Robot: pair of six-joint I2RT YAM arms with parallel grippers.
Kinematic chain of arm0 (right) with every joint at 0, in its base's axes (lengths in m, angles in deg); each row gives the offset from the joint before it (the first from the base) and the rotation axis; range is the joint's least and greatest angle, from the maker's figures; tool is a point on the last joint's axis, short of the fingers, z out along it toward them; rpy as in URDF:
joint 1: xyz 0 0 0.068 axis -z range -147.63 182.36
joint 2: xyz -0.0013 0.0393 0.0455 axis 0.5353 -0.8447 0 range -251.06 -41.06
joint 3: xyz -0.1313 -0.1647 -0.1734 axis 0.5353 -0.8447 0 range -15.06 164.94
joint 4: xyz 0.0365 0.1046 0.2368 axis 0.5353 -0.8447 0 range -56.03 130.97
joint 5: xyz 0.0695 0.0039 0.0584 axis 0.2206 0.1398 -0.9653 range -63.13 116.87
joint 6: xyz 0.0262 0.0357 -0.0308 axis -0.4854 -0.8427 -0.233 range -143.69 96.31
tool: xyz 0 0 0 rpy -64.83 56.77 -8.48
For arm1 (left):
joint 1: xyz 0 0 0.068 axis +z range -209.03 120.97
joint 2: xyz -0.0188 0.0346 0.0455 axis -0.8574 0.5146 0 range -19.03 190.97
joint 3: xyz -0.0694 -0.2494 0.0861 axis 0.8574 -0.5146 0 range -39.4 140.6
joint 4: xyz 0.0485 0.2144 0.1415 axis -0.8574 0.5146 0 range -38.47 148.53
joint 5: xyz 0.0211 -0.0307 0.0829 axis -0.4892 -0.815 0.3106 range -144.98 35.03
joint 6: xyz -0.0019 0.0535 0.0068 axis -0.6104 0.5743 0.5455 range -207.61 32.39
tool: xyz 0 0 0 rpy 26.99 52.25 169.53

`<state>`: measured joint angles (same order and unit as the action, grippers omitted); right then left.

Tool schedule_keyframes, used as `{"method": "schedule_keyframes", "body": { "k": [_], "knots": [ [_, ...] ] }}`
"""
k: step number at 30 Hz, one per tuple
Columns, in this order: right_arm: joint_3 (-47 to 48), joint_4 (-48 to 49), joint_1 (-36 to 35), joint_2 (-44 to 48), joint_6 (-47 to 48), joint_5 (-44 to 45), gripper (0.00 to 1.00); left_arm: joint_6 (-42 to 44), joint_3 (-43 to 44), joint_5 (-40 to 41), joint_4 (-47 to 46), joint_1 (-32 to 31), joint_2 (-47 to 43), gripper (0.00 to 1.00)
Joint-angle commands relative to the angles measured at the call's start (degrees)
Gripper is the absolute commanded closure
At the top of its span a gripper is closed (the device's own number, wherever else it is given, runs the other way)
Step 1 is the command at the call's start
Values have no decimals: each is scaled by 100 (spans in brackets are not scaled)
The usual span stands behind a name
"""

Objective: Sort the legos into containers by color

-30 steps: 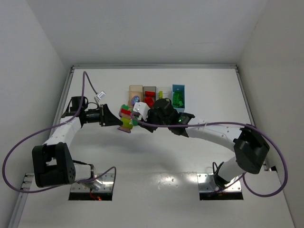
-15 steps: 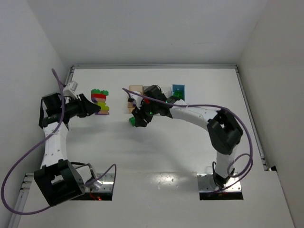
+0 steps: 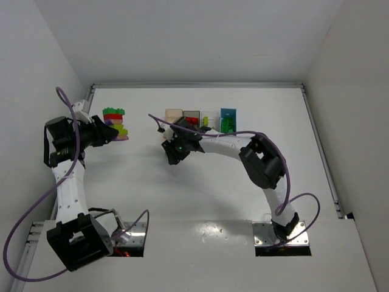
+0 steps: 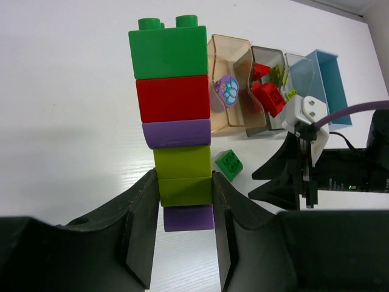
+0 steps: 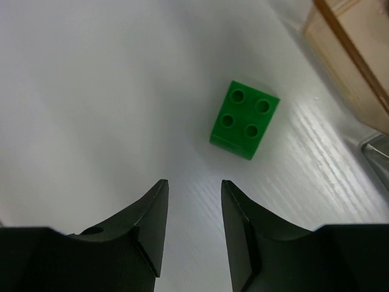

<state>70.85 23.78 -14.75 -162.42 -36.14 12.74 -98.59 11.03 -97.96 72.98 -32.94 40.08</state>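
Observation:
My left gripper [image 3: 114, 131] is shut on a stack of joined legos [image 4: 175, 115] and holds it by a lime brick near the bottom. From the top the stack runs green, red, purple, lime, lime, purple. It also shows in the top view [image 3: 113, 120]. My right gripper [image 5: 193, 185] is open and empty just above the table. A loose green brick [image 5: 245, 120] lies just ahead of its fingertips, also seen in the left wrist view [image 4: 229, 164]. The four containers stand in a row: tan [image 3: 174, 113], dark grey [image 3: 191, 115], clear [image 3: 209, 117], light blue [image 3: 228, 114].
The tan bin [image 4: 230, 91] holds a purple flower-print piece. The grey bin [image 4: 265, 97] holds red bricks, the clear bin [image 4: 299, 73] lime ones, and the blue bin [image 4: 332, 85] green ones. The right gripper [image 4: 255, 185] sits just in front of the bins. Walls border the table's left and back.
The left gripper carried the stack left and back, away from the right gripper. A green brick came off with the right gripper, which now stands open behind it near the tan bin.

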Motion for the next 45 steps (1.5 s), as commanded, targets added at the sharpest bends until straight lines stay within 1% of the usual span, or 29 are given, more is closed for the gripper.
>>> {"method": "schedule_keyframes", "body": {
  "k": [1, 4, 5, 7, 8, 17, 18, 26, 29, 30, 33, 34, 36, 37, 39, 43, 44, 45],
  "knots": [
    [365, 198, -69, -63, -337, 648, 59, -18, 230, 79, -194, 72, -110, 94],
    [418, 251, -70, -133, -337, 1095, 50, -71, 230, 79, -194, 72, -50, 94],
    [418, 251, -70, -203, -389, 1227, 46, -71, 230, 79, -194, 72, -49, 94],
    [488, 251, -123, -257, -390, 1228, 39, -71, 230, 79, -194, 72, 3, 94],
    [567, 251, -123, -309, -390, 1228, 37, -71, 230, 79, -194, 72, 4, 94],
    [751, 357, -228, -572, -390, 1281, 37, -123, 230, 79, -247, 72, 118, 94],
    [804, 357, -228, -660, -390, 1281, 37, -123, 230, 79, -247, 72, 170, 92],
    [866, 471, -281, -959, -285, 1782, 37, -176, 283, 79, -300, 72, 171, 92],
    [866, 524, -281, -1021, -180, 1835, 43, -176, 283, 79, -300, 72, 171, 92],
    [866, 585, -281, -1021, -179, 1835, 51, -176, 283, 79, -300, 72, 171, 92],
    [866, 585, -281, -1021, -65, 1835, 65, -176, 230, 79, -300, 72, 171, 92],
    [866, 585, -281, -1021, -4, 1835, 78, -124, 230, 79, -300, 72, 171, 92],
    [797, 585, -281, -1021, 58, 1695, 90, -123, 177, 27, -300, 72, 223, 92],
    [700, 585, -351, -847, 180, 1633, 96, -123, 177, 27, -300, 72, 224, 92],
    [594, 585, -351, -601, 243, 1379, 100, -62, 177, -35, -300, 72, 224, 92],
    [41, 655, -413, 435, 471, 764, 100, -10, 125, -149, -352, 72, 224, 92],
    [-125, 751, -413, 986, 593, 658, 100, -9, 124, -149, -422, 72, 224, 92],
    [-475, 857, -413, 1261, 655, 657, 100, -9, 124, -210, -423, 72, 224, 92]
  ]
}}
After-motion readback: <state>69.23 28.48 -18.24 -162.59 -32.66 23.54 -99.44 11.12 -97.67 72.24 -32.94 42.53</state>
